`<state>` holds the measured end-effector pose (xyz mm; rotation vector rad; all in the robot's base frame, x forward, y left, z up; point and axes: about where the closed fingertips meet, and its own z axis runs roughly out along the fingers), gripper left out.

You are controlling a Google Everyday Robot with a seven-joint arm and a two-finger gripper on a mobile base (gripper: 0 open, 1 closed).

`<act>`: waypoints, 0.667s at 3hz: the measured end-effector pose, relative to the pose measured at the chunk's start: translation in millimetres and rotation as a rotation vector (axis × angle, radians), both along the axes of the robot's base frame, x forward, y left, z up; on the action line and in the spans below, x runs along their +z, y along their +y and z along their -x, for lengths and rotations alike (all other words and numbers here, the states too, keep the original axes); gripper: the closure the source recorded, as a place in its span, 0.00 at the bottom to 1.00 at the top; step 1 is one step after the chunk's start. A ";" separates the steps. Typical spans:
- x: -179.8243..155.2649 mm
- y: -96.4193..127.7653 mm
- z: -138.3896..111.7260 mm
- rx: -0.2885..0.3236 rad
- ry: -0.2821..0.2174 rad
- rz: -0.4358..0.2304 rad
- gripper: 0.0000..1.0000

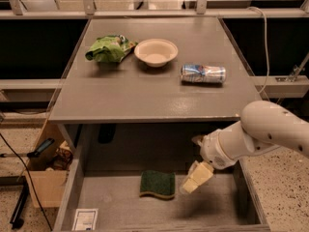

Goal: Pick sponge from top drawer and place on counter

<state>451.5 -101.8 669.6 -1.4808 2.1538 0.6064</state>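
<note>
The sponge (158, 183) lies flat on the drawer (72, 187) floor, just beside the gripper (192, 164) on the side away from its arm. The jaws stand apart, below the counter (145, 91) edge. The sponge is probably light and squashy, with a rough dark green scouring face over pale foam and a wavy edge. Pinch it across the narrow sides.
</note>
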 end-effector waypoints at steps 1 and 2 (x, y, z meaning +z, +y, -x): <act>-14.3 3.8 19.9 0.000 0.048 0.004 0.00; -28.9 10.5 28.8 0.008 0.068 0.011 0.00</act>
